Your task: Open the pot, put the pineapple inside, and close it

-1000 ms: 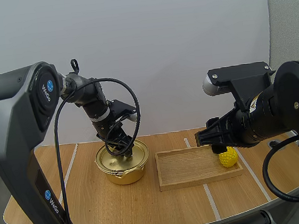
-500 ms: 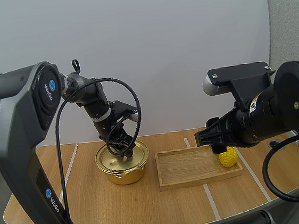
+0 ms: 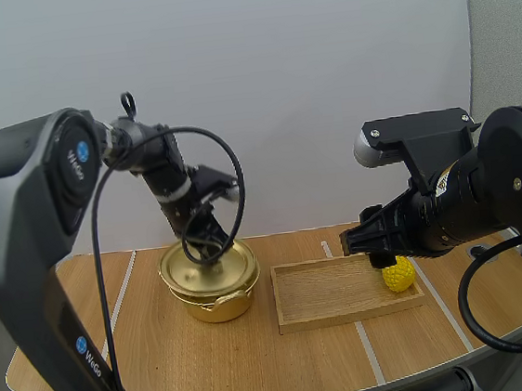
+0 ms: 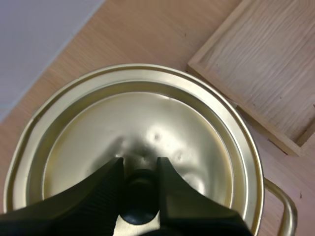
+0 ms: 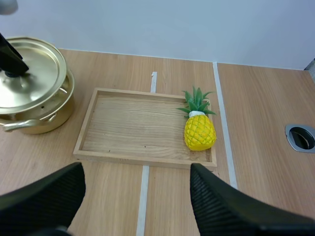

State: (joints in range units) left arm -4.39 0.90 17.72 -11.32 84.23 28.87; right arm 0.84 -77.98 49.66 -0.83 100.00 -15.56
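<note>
1. The tabletop (image 3: pixel 213 359) is viewed from behind and above, facing forward and down.
2. The lid (image 4: pixel 162 128) is seen from just above, at the left wrist.
3. The tray (image 5: pixel 138 125), shared by all views, is overlooked from higher at the right wrist.

Arms (image 3: pixel 22 230) grey/blk, blue logos (image 3: pixel 76 163); claws (image 4: pixel 140 167) (image 5: pixel 137 169) blk, ribbed.

Pineapple (image 3: pixel 399 276) half hidden behind right arm (image 3: pixel 467 204) — lid knob (image 4: pixel 140 201) mostly covered by left gripper (image 4: pixel 140 167) fingers.

The lid (image 4: pixel 162 123) is glossy gold metal, faintly dented; the tray (image 5: pixel 138 123) matt grained wood; the pineapple (image 5: pixel 199 132) looks plastic.
</note>
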